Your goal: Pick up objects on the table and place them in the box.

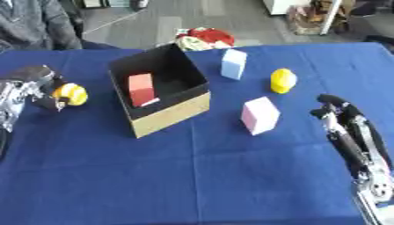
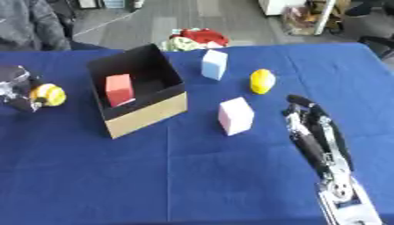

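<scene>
Left eye view: three blocks [image 1: 260, 115], two yellow objects [image 1: 283, 81], one box [image 1: 171, 115].

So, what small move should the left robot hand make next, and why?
Probably carry the yellow object rightward, over the open box, then release. The left robot hand has its fingers curled round it, left of the box, which holds only a red block.

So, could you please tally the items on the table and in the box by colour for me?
Yellow: 2, one in the left robot hand as a yellow object, one on the cloth
Red: 1, block in the box
Pink: 1, block
Pale blue: 1, block
Total: 5
</scene>
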Available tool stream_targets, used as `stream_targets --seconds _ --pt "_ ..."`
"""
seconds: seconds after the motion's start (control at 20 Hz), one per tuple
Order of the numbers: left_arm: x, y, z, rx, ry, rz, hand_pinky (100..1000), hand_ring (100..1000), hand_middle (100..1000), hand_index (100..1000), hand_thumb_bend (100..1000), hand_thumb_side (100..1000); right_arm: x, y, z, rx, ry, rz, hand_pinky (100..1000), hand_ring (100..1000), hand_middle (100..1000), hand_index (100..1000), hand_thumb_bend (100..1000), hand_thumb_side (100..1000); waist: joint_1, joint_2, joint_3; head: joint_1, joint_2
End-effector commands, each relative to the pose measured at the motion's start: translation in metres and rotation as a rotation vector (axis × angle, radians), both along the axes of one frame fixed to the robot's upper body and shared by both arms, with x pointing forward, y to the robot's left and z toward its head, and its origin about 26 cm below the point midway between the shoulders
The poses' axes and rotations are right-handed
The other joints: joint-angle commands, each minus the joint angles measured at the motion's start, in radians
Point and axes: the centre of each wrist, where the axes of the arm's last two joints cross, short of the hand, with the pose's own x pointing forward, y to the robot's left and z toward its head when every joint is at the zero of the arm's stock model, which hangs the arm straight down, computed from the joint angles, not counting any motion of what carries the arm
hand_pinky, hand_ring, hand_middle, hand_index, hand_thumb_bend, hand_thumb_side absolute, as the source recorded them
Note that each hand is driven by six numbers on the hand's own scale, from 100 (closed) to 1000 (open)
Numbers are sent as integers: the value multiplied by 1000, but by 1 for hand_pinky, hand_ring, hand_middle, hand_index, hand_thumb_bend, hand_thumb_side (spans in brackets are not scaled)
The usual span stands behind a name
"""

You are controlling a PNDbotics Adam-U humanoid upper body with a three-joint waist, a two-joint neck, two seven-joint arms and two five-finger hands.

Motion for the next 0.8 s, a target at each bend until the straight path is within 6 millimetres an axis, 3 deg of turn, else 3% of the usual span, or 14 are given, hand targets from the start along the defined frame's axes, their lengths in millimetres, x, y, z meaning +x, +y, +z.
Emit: stream_targets --seconds 0.05,0.3,0.5,0.6,0.8 --pt "0 -5 59 -20 -168 -63 637 486 446 594 198 100 1 -5 6 -12 -21 -9 819 717 798 816 100 578 8 -5 4 -2 4" --pt "5 -61 92 -86 -261 -234 647 496 456 607 220 100 1 -3 6 -11 -19 0 819 717 798 816 100 578 5 -8 -1 2 4" --pt "11 -108 87 -45 -219 -373 662 510 474 630 243 100 2 -1 6 -6 -19 9 819 717 798 816 100 578 -2 -8 -15 6 4" --pt "14 -124 77 -18 -180 -410 683 531 491 649 324 101 2 -1 6 -4 -19 10 819 717 798 816 100 578 -4 -7 -19 11 4" --pt "15 -138 57 36 -106 -448 791 700 701 843 693 338 2 0 6 -4 -19 13 819 718 799 816 100 579 -4 -6 -23 10 4"
